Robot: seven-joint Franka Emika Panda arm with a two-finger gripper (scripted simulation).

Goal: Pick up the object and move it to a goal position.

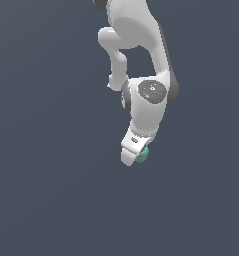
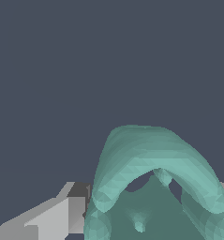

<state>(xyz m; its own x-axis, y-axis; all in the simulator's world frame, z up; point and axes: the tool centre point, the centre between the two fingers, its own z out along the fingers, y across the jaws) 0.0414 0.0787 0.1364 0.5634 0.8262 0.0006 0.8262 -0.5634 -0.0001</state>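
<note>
The object [image 1: 143,155] is a small teal-green lumpy piece with a ring-like hole. In the exterior view it shows at the tip of the white arm, half hidden by the gripper [image 1: 132,156]. In the wrist view the object [image 2: 151,154] fills the space between the two grey fingers [image 2: 57,218]. One finger lies against its side and the other only peeks out behind it. The gripper [image 2: 153,213] is shut on the object. Whether the object rests on the floor or hangs above it cannot be told.
The white arm [image 1: 146,107] reaches down from the exterior view's top. A plain dark grey-blue floor [image 1: 51,175] lies all around it. No other object and no goal marker shows.
</note>
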